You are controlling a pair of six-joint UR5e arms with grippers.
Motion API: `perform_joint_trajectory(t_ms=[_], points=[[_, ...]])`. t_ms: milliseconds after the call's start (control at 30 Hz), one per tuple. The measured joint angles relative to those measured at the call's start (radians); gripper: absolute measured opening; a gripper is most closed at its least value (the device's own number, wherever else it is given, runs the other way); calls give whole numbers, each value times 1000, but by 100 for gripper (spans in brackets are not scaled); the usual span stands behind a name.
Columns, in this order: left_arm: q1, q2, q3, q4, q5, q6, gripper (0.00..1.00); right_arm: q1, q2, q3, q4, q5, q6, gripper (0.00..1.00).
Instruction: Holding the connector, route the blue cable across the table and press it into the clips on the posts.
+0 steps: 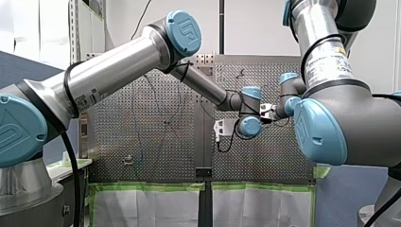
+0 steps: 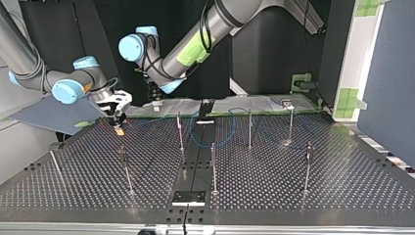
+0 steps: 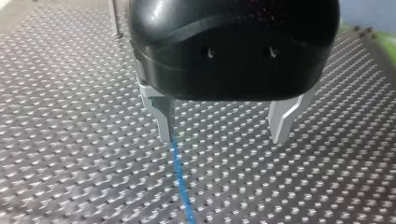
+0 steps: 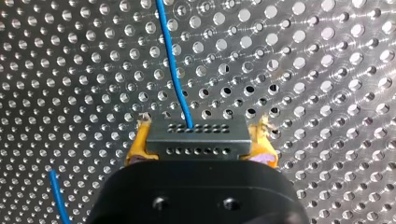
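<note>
While my right gripper clamps the connector, my left gripper hangs spread above the blue cable

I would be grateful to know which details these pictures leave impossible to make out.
Left wrist view: my left end effector hides where the blue cable runs beyond its finger.
Top view: clips on the posts are too small; whether the cable sits in any is unclear.
Front view: my left arm covers much of the table.
</note>
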Motion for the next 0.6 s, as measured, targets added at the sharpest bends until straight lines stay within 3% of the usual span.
perform_joint_trajectory(t_ms=[300,600], points=[[20,-4,74,19,-6,2,100,1,0,0,1,-14,0,0],[33,-69,151,-36,8,-18,100,0,0,0,2,-15,0,0]])
